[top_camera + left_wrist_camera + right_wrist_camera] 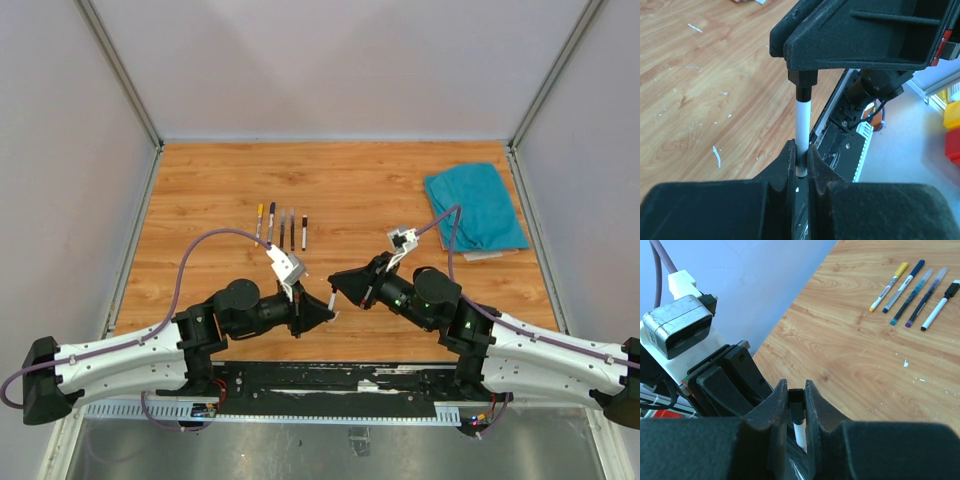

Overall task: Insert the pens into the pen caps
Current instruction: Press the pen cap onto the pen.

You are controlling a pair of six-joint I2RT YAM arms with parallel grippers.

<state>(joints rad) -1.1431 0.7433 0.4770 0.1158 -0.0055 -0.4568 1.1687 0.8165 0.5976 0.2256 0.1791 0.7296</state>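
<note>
The white pen (801, 125) is held off the wood, above the middle of the worktop's (380, 190) near edge, between the two arms. Its upper end meets a black cap (803, 93), and the barrel runs straight into the cap's mouth. How deep it sits cannot be told.

The left gripper (800, 150) has its fingers pressed tight on the lower part of the barrel, with no gap beside it. The right gripper (796, 387) is closed just as tightly on the cap, and a short stretch of white barrel shows below its fingers. In the top view the two grippers point at each other, tips nearly touching, and the pen is only a pale sliver between them.

The other pens (281, 228) lie in a neat row of five, side by side and parallel, left of centre and midway between the near and far edges. The right wrist view gives their colours: one yellow-capped (888, 286), one dark blue (903, 285), one with a teal end (912, 296), one with a purple end (927, 295), and one white with a black cap (940, 305).

A teal cloth (475, 205) lies crumpled toward the far right corner. Both wrist views show the small white scraps (716, 156) scattered on the wood.
</note>
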